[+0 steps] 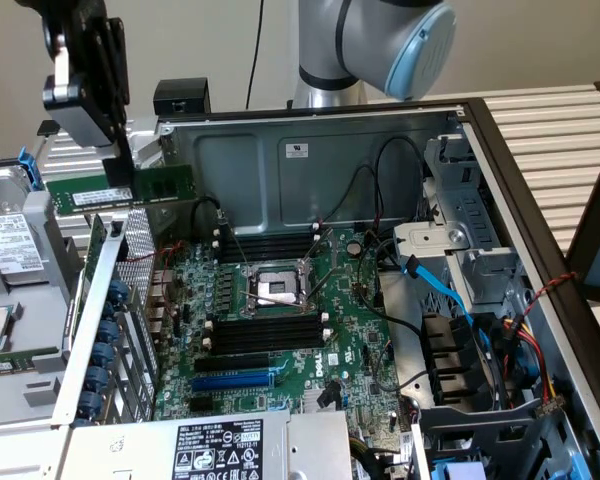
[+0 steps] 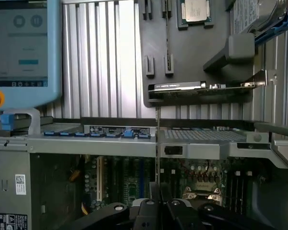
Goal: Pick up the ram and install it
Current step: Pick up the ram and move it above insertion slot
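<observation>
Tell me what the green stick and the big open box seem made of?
The ram: likely fibreglass circuit board, matte green, with a white sticker. The computer case: probably sheet metal, dull grey, given its thin, stamped walls.

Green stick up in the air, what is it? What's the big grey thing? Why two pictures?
The big grey thing is a robot arm. At its end is a tool, like two pinching fingers, shut on the green stick. That stick is a ram, a memory card for computers. It is up in the air by an open computer, whose green board has long black slots. One picture comes from a camera standing off to the side. The other comes from a camera on the arm's wrist, looking past the tool into the computer; there the ram shows edge-on, as a thin line.
</observation>
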Motion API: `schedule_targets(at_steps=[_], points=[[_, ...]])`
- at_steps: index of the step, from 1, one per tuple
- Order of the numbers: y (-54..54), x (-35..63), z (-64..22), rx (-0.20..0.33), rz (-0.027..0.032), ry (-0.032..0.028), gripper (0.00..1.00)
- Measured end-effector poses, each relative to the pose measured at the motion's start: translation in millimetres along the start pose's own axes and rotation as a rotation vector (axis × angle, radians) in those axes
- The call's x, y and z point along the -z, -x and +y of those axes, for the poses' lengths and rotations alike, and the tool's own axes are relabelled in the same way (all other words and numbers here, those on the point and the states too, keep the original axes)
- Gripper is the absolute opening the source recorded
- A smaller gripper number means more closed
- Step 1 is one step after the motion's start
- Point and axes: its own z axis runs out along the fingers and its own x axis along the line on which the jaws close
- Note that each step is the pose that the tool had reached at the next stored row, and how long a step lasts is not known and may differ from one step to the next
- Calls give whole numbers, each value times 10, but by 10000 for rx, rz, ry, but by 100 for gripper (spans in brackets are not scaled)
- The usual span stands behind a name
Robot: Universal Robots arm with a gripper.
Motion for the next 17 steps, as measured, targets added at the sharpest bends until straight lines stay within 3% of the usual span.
schedule_targets(at_steps=[12,14,17], points=[[67,-132,-375,-1,71,21,12],[75,-151,-408,4,101,62,12],[82,-168,-446,18,189,171,12]])
